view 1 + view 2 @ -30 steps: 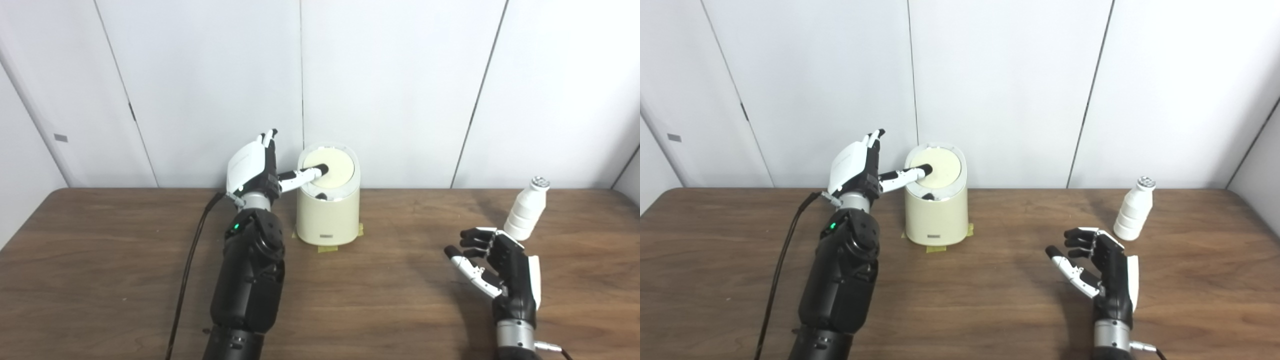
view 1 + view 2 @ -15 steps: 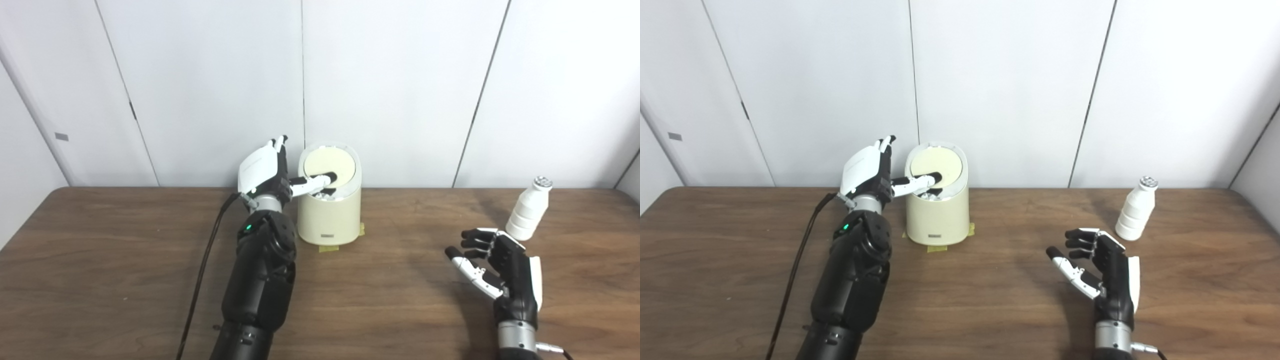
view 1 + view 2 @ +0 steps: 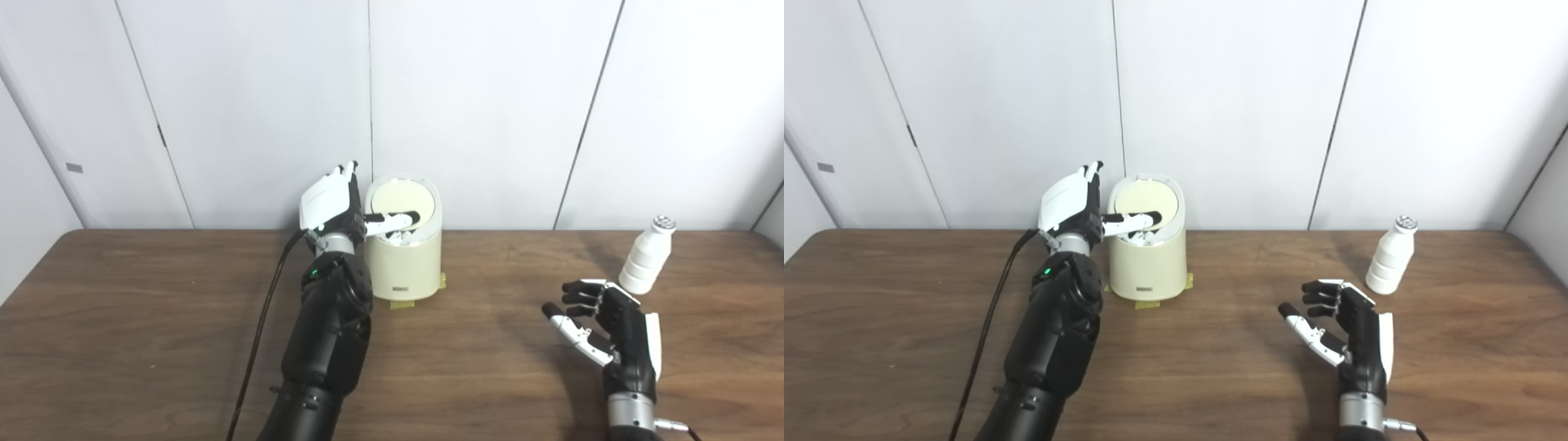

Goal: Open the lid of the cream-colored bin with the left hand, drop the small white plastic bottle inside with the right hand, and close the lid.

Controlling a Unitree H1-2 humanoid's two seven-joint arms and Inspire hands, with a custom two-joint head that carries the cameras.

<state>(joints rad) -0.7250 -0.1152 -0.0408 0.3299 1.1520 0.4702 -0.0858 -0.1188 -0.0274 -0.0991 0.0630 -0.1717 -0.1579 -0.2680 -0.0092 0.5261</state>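
Observation:
The cream-colored bin (image 3: 402, 264) stands at the back middle of the table. Its round lid (image 3: 404, 198) is shut, outer face up. My left hand (image 3: 331, 205) is at the bin's left side, fingers pointing up and apart, thumb stretched across the lid. It grips nothing. The thumb's reflection shows in the shiny rim under it. The small white bottle (image 3: 646, 257) stands upright at the right. My right hand (image 3: 612, 324) hovers open in front of and left of the bottle, apart from it.
Yellow tape (image 3: 401, 303) holds the bin's base to the brown table (image 3: 153, 318). A black cable (image 3: 260, 324) trails from the left wrist to the front edge. White wall panels stand right behind the bin.
My left arm has moved right, closer to the bin, and its thumb has slid lower and farther across the lid. The right hand and bottle have hardly moved.

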